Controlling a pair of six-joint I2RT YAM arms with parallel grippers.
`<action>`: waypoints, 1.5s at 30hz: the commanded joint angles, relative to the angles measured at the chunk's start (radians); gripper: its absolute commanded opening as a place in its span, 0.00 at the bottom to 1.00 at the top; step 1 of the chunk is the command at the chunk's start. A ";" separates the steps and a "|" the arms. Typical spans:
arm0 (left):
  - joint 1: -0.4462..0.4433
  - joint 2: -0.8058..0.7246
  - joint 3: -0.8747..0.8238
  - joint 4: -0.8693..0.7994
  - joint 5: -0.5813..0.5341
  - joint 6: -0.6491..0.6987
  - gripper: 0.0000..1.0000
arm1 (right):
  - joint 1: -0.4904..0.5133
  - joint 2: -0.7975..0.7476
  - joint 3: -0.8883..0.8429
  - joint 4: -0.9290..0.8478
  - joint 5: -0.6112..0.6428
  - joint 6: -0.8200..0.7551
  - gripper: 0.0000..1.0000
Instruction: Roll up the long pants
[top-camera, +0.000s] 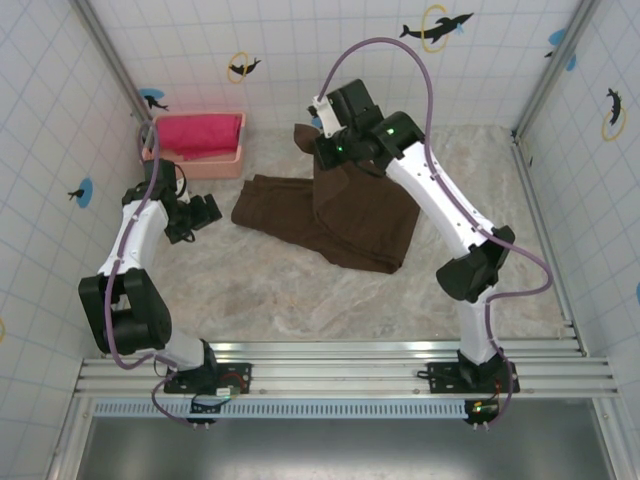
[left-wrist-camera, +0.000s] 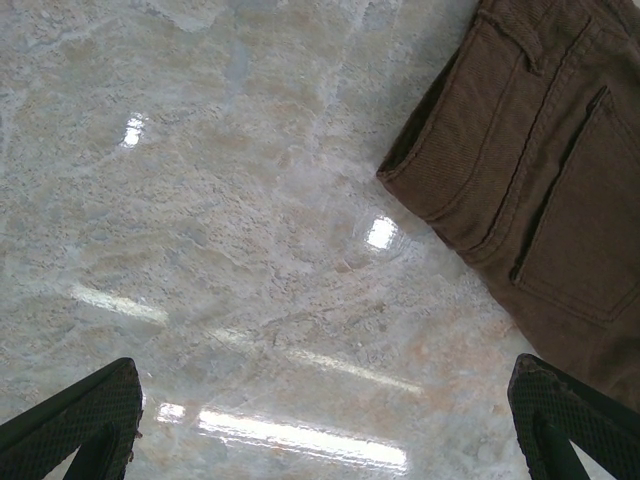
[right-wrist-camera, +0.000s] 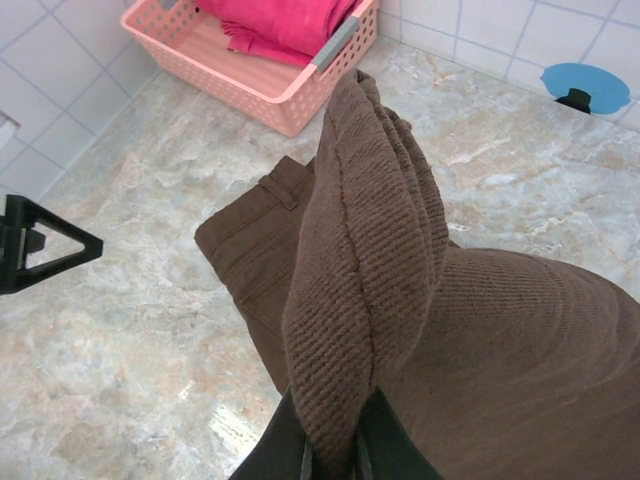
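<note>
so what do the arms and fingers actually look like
The left arm and right arm are alike: white link shells, black joints and bases, a purple cable looping along each. Small green lights glow near the right wrist. The left fingers are black with a diamond-textured face; the right fingers look dark too.

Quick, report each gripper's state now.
Left gripper: open, holding nothing, over bare table beside the long pants.
Right gripper: closed on a raised fold of the long pants.
</note>
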 joint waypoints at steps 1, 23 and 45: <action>-0.009 -0.021 -0.004 0.003 -0.017 -0.018 0.96 | -0.003 -0.057 -0.010 0.023 -0.055 -0.015 0.00; -0.008 -0.020 0.009 -0.011 -0.019 -0.004 0.96 | -0.019 0.231 0.154 0.067 -0.199 0.050 0.00; -0.008 -0.032 0.027 -0.051 -0.028 0.016 0.96 | -0.024 0.469 0.290 0.238 -0.250 0.189 0.00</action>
